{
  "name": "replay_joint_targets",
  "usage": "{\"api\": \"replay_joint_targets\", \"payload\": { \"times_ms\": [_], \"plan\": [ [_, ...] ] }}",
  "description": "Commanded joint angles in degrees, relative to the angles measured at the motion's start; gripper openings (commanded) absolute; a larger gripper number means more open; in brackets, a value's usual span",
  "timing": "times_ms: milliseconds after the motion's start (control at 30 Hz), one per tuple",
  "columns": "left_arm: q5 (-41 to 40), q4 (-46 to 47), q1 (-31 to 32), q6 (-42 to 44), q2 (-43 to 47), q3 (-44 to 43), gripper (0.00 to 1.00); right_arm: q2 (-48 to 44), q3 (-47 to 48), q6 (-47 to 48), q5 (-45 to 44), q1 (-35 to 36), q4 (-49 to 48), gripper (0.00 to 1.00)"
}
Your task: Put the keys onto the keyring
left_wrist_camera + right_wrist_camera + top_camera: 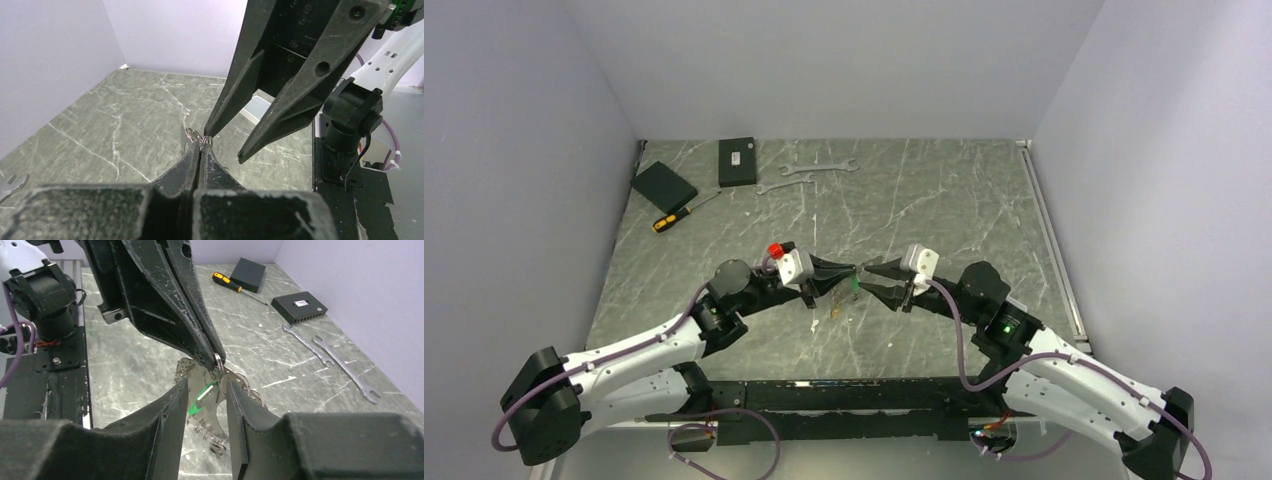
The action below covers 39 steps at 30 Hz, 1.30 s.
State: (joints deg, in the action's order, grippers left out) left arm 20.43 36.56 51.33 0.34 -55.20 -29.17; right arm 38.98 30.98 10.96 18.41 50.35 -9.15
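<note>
Two sets of fingers meet nose to nose above the middle of the table (944, 200), and that crowding is my worry. My left fingers (206, 162) are clamped tight on a thin wire loop, the keyring (195, 135), held only at their very tips. The keys (201, 396), green tag and all, dangle just under that pinch (whether the lowest one brushes the table I cannot tell). My right fingers (879, 272) come in from three o'clock in the overhead view and stand partly apart, straddling the tag.

So shallow a left hold could let the loop twist out at any sideways nudge, dropping the bunch. If the right fingers close on the smooth tag instead of a key head, I judge I would have nothing firm to thread with. Our tips, nearly touching, might also collide.
</note>
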Motion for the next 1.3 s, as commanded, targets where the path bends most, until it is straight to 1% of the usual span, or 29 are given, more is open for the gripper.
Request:
{"api": "replay_joint_targets", "payload": {
  "times_ms": [0,367,500,600,900,1167,1267],
  "plan": [
    [0.20,8.18,-0.22,-2.99,1.25,0.54,0.00,0.82,1.52,0.84,-2.08,0.21,-4.05,0.37],
    [1.41,9.13,-0.27,-3.17,1.43,1.58,0.00,2.50,2.97,0.21,-2.06,0.19,-5.00,0.34],
    [1.10,10.60,-0.23,-3.67,1.17,2.17,0.00,3.13,3.63,0.11,-0.31,0.19,-4.53,0.26],
    [1.27,10.82,-0.27,-3.44,0.74,2.00,0.00,3.25,3.82,-0.06,0.08,0.19,-4.59,0.23],
    [1.17,11.89,-0.26,-3.28,-0.32,2.16,0.00,3.07,4.79,-0.24,1.19,0.19,-4.09,0.22],
    [1.23,13.16,-0.22,-3.68,-1.14,2.19,0.00,3.92,4.92,-0.12,2.37,0.20,-3.70,0.20],
    [1.32,13.34,-0.22,-3.81,-1.14,2.15,0.00,4.38,5.06,0.19,2.99,0.18,-3.17,0.12]
  ]
}}
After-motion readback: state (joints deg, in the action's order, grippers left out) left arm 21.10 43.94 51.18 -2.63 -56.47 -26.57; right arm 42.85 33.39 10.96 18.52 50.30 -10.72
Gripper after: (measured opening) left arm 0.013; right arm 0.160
